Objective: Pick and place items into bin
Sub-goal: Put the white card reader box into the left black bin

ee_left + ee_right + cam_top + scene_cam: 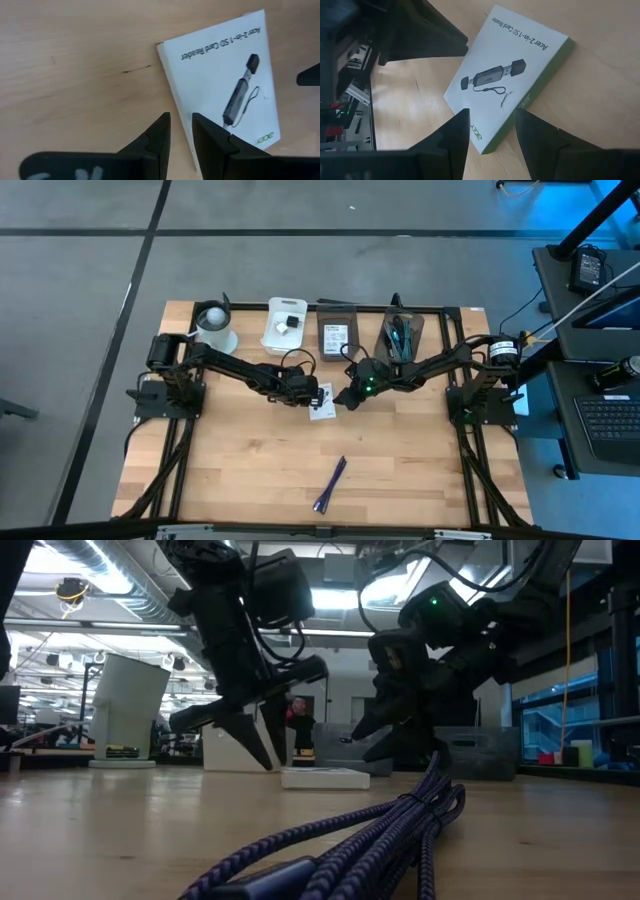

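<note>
High view: both arms meet at mid-table, toward the far edge. Left gripper point(312, 392) and right gripper point(352, 394) flank a small white box point(322, 404) lying flat on the wood — one from each side, probably so one can steady or tip it while the other grabs. Along the far edge sit a white tray point(283, 323), a dark bin point(404, 335) with cables already in it, a dark flat pack point(335, 334) between them and a white cup point(213, 327) at the far-left corner. A purple braided cable lies alone near the near edge, not yet collected.

Low view: the box point(325, 777) rests flat on the table with both sets of fingers hanging just above and beside it; neither is lifting it. A braided cable point(340, 840) runs across the foreground.

Left wrist view: left fingers point(155, 137) stand a narrow gap apart, nothing between them, tips right at the box's point(220, 85) long edge — looks like a setup to pinch that thin edge, though contact is hard to judge from here.

Right wrist view: right fingers point(455, 131) are part open and empty, straddling the box's point(505, 75) corner by its long green-trimmed side. The box is a card-reader pack, label up, so only the thin sides offer a grip.

Box is still on the table, well short of the bin.
</note>
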### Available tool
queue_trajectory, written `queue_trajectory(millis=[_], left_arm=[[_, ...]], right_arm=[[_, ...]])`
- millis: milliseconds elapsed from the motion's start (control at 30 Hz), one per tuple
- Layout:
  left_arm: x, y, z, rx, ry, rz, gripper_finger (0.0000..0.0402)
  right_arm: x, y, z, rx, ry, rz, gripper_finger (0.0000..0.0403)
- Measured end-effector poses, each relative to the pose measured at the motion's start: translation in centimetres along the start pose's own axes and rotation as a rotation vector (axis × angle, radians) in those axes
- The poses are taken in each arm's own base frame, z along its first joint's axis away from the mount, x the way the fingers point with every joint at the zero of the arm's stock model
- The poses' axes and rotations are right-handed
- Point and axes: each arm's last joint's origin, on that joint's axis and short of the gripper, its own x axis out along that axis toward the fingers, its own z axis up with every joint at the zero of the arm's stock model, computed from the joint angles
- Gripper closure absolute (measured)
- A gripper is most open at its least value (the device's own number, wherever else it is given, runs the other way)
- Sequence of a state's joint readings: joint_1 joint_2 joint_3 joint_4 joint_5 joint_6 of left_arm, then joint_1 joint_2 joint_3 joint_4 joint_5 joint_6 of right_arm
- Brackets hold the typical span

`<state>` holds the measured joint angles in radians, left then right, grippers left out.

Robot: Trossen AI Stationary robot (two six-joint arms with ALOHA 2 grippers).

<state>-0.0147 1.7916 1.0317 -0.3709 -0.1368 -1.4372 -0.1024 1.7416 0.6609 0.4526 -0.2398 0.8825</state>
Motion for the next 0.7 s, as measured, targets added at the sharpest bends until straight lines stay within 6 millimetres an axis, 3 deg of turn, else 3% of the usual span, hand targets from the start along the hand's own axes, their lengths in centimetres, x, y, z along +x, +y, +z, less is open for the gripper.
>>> queue_trajectory(millis=[700], left_arm=[[0.65,-0.02,-0.08,0.009,-0.003,0.008,0.0327]], right_arm=[[-0.01,-0.25,-0.22,0.007,0.02,-0.025,0.0242]])
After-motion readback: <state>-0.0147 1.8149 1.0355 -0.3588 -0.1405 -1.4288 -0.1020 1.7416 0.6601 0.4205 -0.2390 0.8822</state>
